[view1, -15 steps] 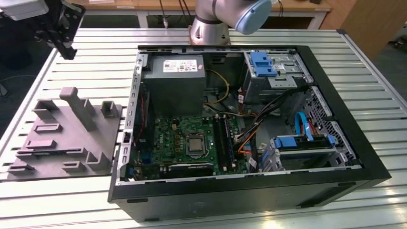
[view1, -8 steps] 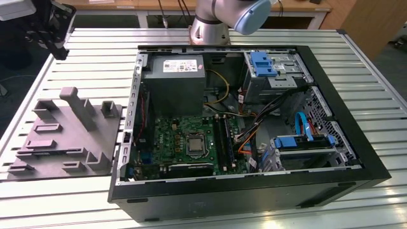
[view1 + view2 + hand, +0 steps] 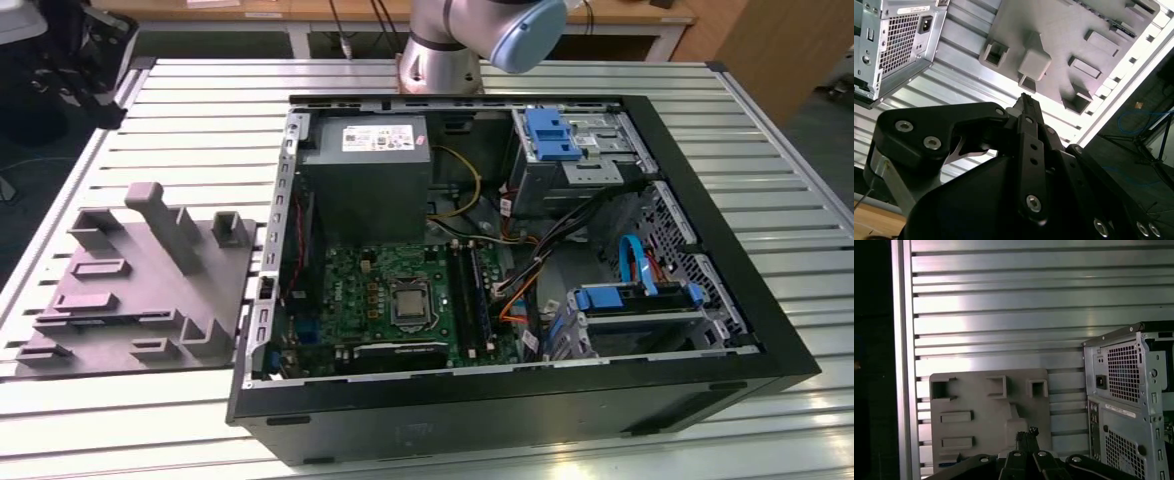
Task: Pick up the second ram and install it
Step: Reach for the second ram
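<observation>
The gripper (image 3: 1026,101) hangs high above the table (image 3: 200,110), its two fingers pressed together with nothing between them (the tips meet in both wrist views). Beyond the fingertips lies the grey tray (image 3: 134,290), close to the table's edge on the exterior view's left. The second ram (image 3: 110,318) looks to stand on edge as a thin dark strip in the tray's long slot, toward the tray's near edge and well apart from the gripper. Just beside the tray sits the open computer case (image 3: 521,400), its green motherboard (image 3: 387,290) and grey power supply (image 3: 363,170) uncovered. The arm (image 3: 461,40) rises at the table's far edge.
</observation>
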Motion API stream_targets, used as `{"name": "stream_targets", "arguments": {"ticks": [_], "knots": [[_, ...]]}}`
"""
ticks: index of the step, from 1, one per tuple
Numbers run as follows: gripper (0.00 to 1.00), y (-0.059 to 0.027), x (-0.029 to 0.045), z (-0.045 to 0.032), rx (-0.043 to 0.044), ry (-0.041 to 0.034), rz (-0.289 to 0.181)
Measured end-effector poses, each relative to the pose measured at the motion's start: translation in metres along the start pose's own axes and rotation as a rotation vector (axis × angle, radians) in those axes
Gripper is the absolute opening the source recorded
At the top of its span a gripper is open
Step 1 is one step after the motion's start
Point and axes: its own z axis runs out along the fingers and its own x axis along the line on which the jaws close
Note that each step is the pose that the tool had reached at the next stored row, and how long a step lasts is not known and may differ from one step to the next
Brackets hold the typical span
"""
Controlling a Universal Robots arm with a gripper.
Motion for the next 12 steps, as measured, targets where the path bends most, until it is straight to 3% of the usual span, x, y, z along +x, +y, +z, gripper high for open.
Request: {"name": "stream_targets", "arguments": {"ticks": [12], "knots": [[0.10,-0.0111,0.0052,0.0082,-0.0001,-0.0001,0.000]]}}
